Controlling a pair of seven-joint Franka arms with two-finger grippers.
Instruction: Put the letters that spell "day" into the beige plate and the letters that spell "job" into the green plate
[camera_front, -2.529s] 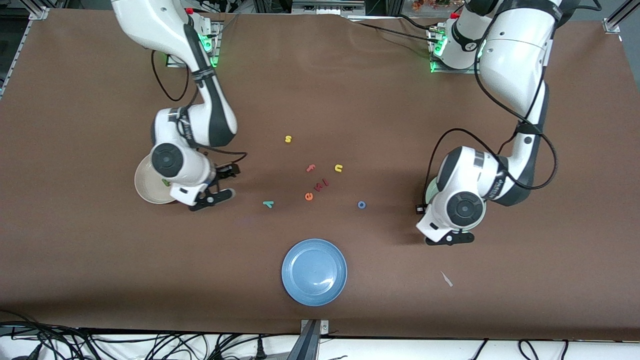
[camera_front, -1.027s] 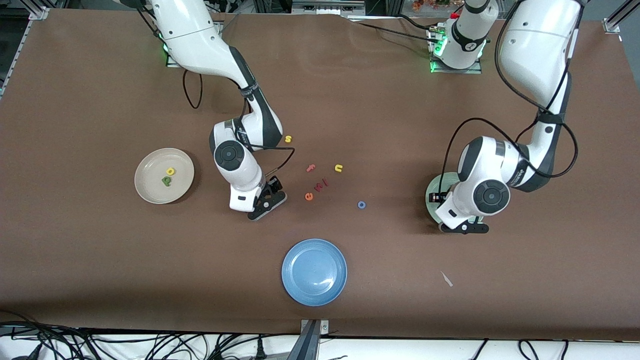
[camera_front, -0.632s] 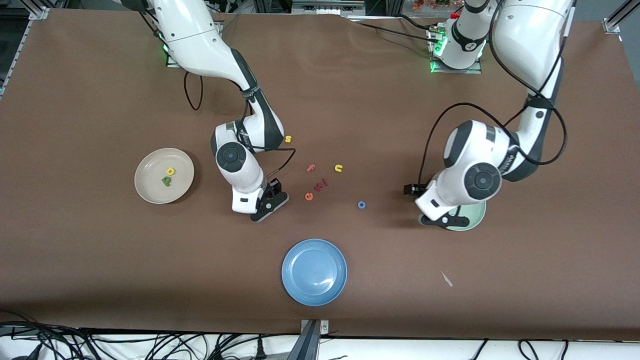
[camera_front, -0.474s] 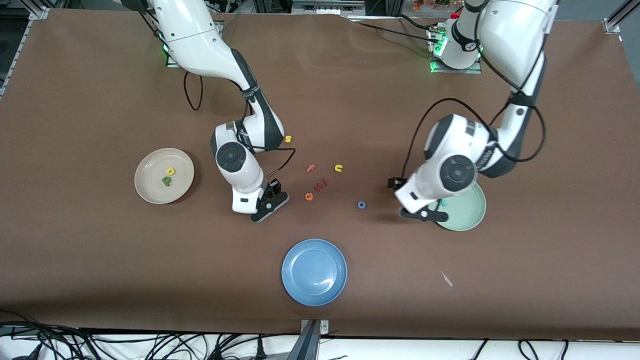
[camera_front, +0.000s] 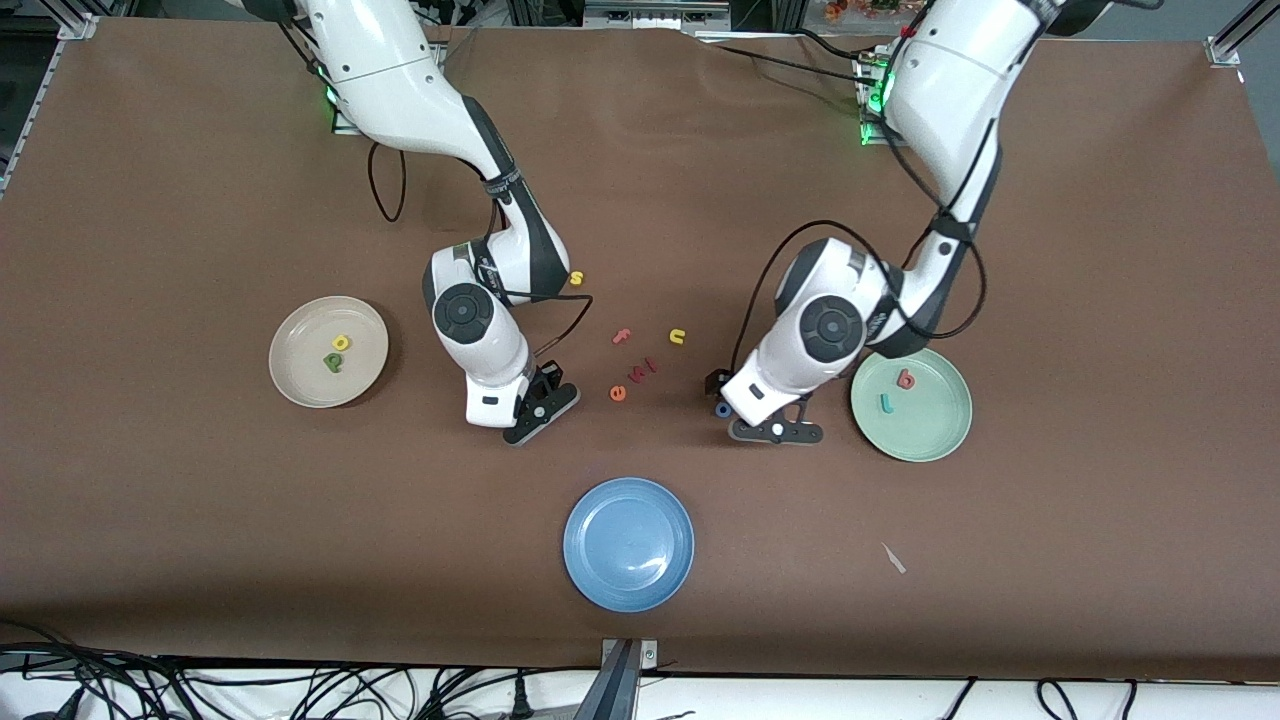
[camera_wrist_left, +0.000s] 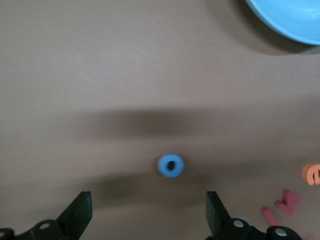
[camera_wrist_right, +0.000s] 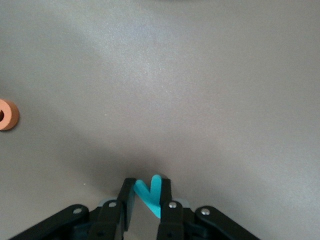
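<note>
The beige plate (camera_front: 300, 385) toward the right arm's end holds the yellow "a" (camera_front: 341, 342) and green "d" (camera_front: 332, 361). The green plate (camera_front: 935, 430) toward the left arm's end holds the red "b" (camera_front: 905, 379) and teal "j" (camera_front: 886, 402). My right gripper (camera_front: 540, 402) (camera_wrist_right: 146, 192) is low at the table, shut on the teal "y" (camera_wrist_right: 150, 194), which the hand hides in the front view. My left gripper (camera_front: 775, 428) (camera_wrist_left: 147, 216) hangs open beside the blue "o" (camera_front: 721, 409) (camera_wrist_left: 171, 165). The ring lies just ahead of the fingers, not between them.
Loose letters lie mid-table: a yellow "s" (camera_front: 576, 279), pink "f" (camera_front: 622, 336), yellow "u" (camera_front: 677, 336), orange "e" (camera_front: 617, 393) and small red pieces (camera_front: 645, 368). A blue plate (camera_front: 628, 543) sits nearer the camera. A white scrap (camera_front: 893, 558) lies near the green plate.
The left arm swung from over the green plate toward mid-table, uncovering the "b" and "j", and now hangs by the "o". The right gripper shut on the "y".
</note>
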